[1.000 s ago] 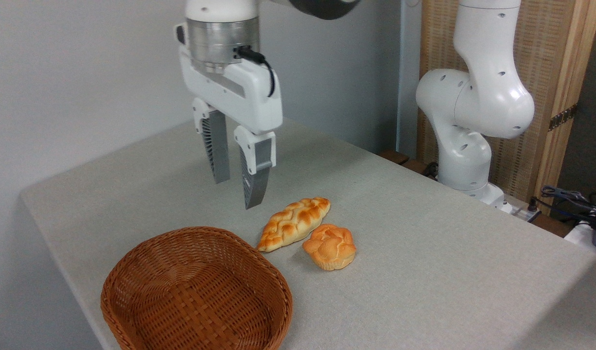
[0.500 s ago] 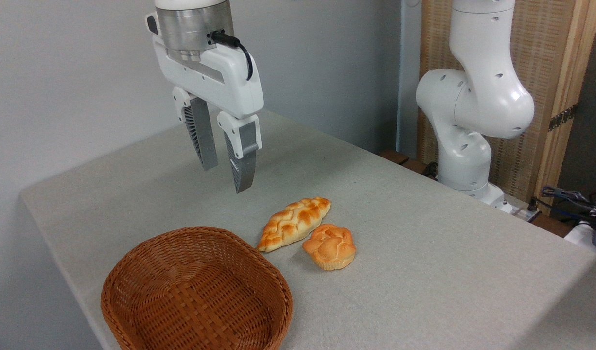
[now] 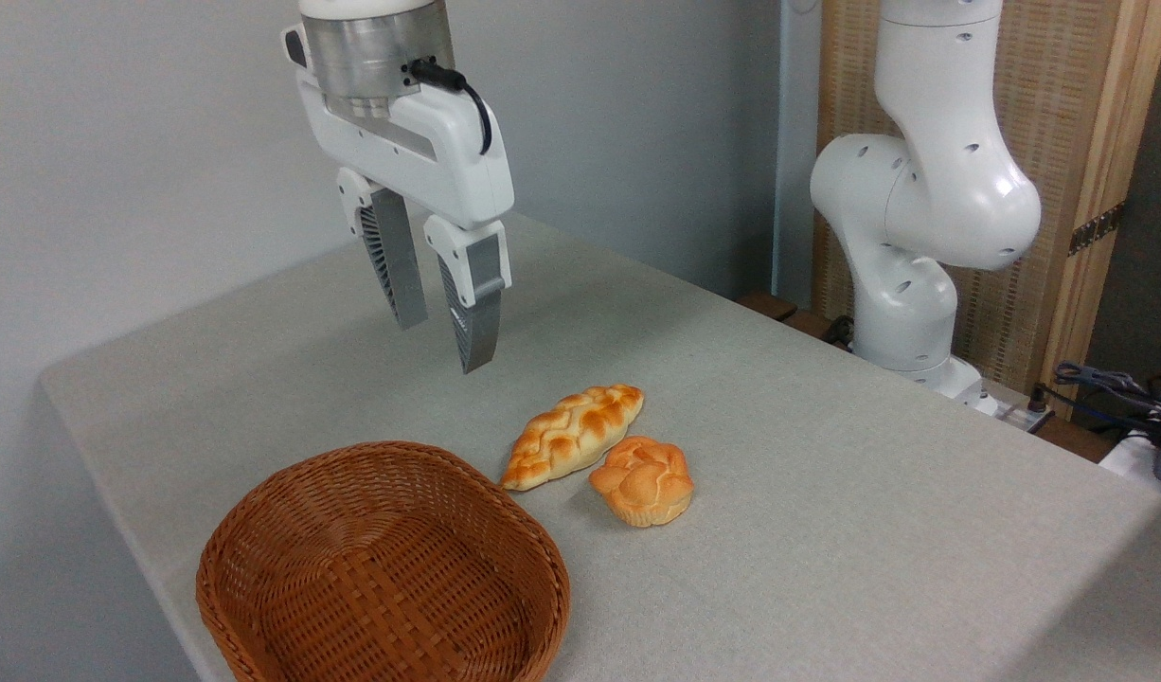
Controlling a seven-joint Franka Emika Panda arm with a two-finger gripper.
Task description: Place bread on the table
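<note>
The bread (image 3: 642, 479), a small knotted golden-orange bun, lies on the grey-beige cloth of the table (image 3: 827, 493), just right of centre. A longer braided loaf (image 3: 573, 435) lies touching it on its upper left. My gripper (image 3: 443, 347) hangs in the air well above the table, up and to the left of both pieces. Its two grey fingers are apart with nothing between them.
A brown wicker basket (image 3: 384, 568) stands empty at the front left, close to the braided loaf. The arm's white base (image 3: 912, 237) rises at the table's far right edge. Cables and a wooden panel lie beyond it.
The gripper rose and moved left, away from the loaves, between one second and half a second ago; since then it has barely moved. The bread and basket stayed put.
</note>
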